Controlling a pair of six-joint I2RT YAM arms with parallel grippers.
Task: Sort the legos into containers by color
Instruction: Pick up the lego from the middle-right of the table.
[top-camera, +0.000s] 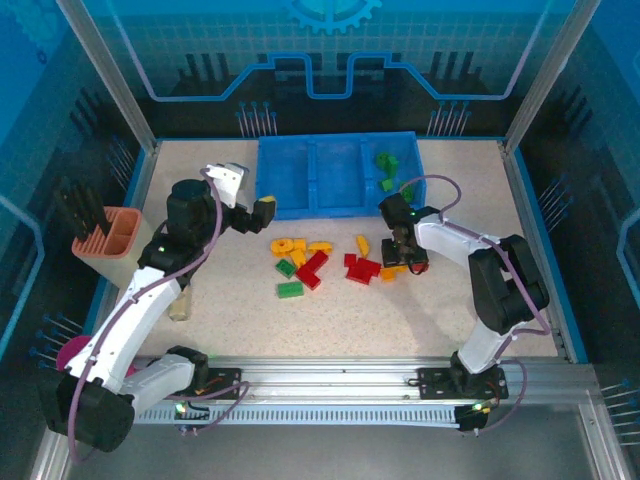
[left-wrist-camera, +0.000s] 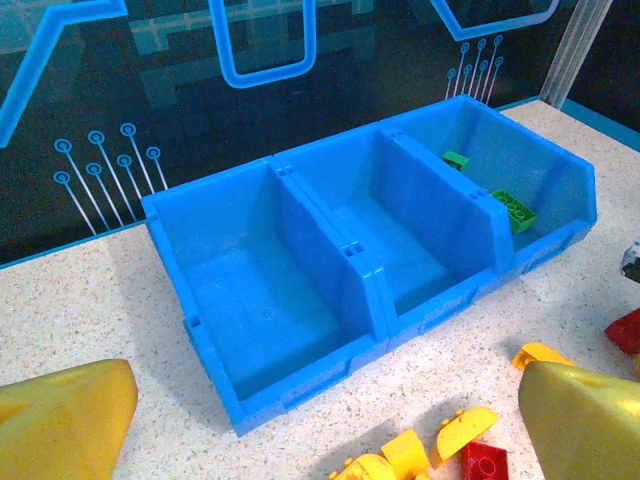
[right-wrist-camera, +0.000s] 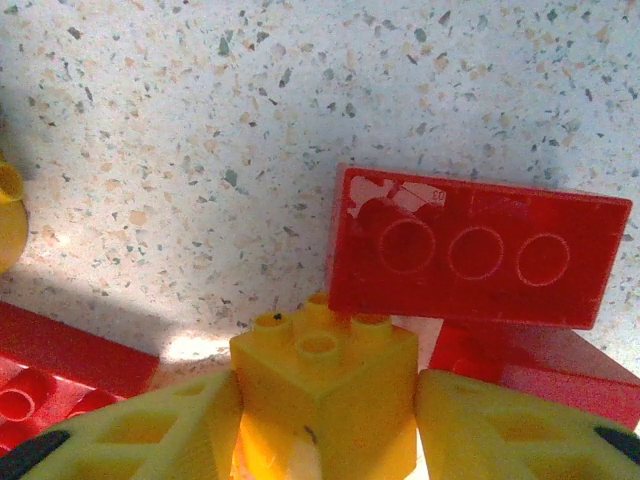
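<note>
The blue tray (top-camera: 300, 205) with its three containers stands at the back centre. Green legos (top-camera: 386, 160) lie in its right compartment (left-wrist-camera: 540, 170); the left (left-wrist-camera: 250, 290) and middle (left-wrist-camera: 400, 240) ones look empty. Loose yellow legos (top-camera: 290, 246), green ones (top-camera: 290, 290) and red ones (top-camera: 313, 268) lie in front of the tray. My left gripper (top-camera: 256, 213) hovers open near the tray's front left corner, holding nothing (left-wrist-camera: 320, 420). Down in the pile, my right gripper (top-camera: 405, 262) is half open around a yellow square brick (right-wrist-camera: 325, 385), beside a red brick (right-wrist-camera: 480, 250).
A peach slotted holder (top-camera: 110, 240) stands at the left edge, with a magenta cup (top-camera: 68, 352) nearer the front. A small beige object (top-camera: 180, 305) lies by the left arm. Framed walls close the table in at the back and sides.
</note>
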